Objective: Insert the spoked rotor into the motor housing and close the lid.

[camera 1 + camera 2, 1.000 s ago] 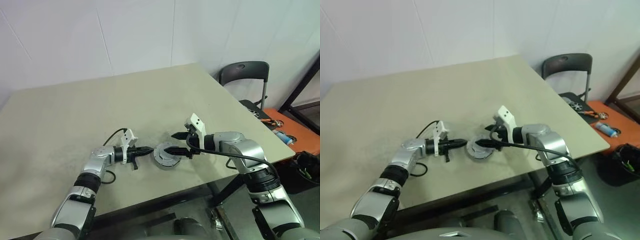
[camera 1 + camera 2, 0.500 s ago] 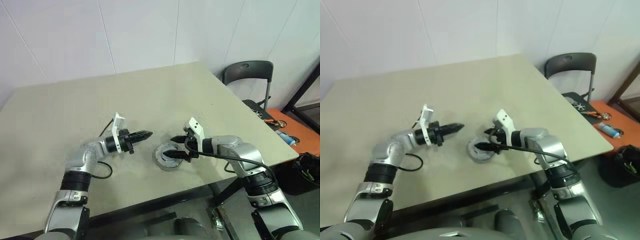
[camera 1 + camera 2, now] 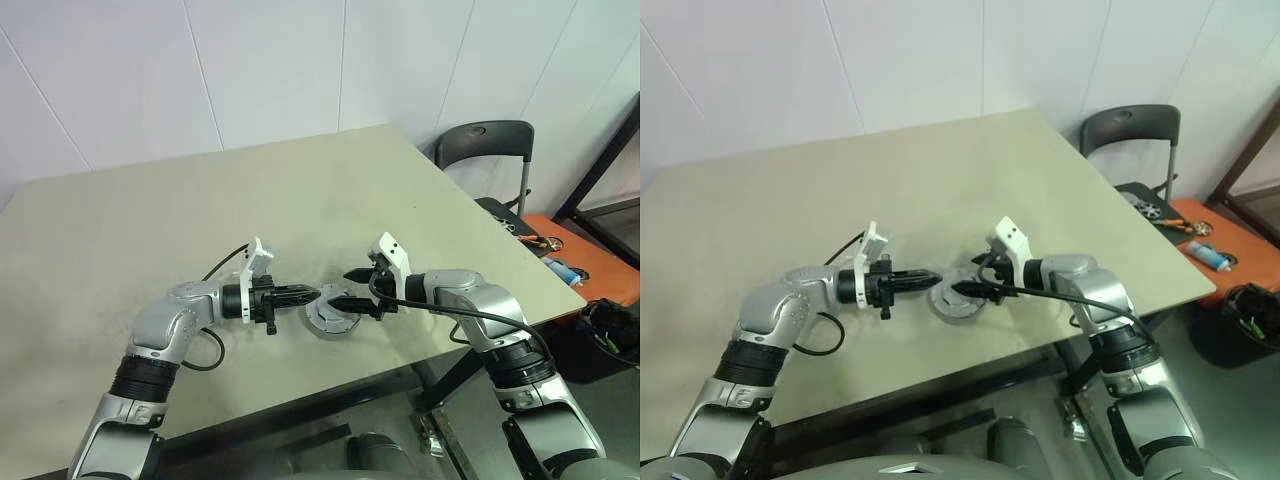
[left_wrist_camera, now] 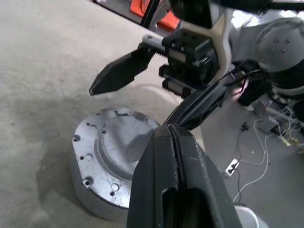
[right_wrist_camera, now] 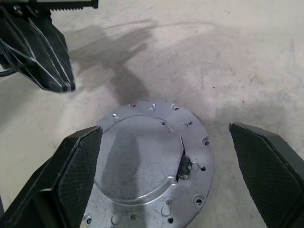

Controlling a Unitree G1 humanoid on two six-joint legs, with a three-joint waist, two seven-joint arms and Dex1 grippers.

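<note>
Left eye view: motor housing [image 3: 331,317] sitting on the bench [image 3: 200,230], near the front edge, between the two end effectors. Lid [image 5: 142,161] already on top: flat silver disc with a raised centre and a ring of small holes round the rim. Windings and spoked rotor not visible under it.

Left end effector [image 3: 305,293] clenched, fingers [image 4: 176,185] pressed flat together, holding nothing. Pointing roughly level towards the robot's right, tip just above the housing's left edge. Cannot tell whether touching the lid; left wrist view puts the tip over the near rim, looks slightly clear.

Right end effector [image 3: 346,288] released, jaws spread wide. Right wrist view: one finger [image 5: 78,175] on each side of the housing, both apart from the rim, nothing gripped. Angled down and towards the robot's left, hovering just above the housing's right side. The two end effector tips nearly meeting over the lid.

Lid seated level on the housing as far as the right wrist view goes; small dark notch [image 5: 184,167] at one side of the raised centre.

Elsewhere: black chair [image 3: 487,152] past the bench's far right corner, orange surface [image 3: 585,268] with small tools on the right.
</note>
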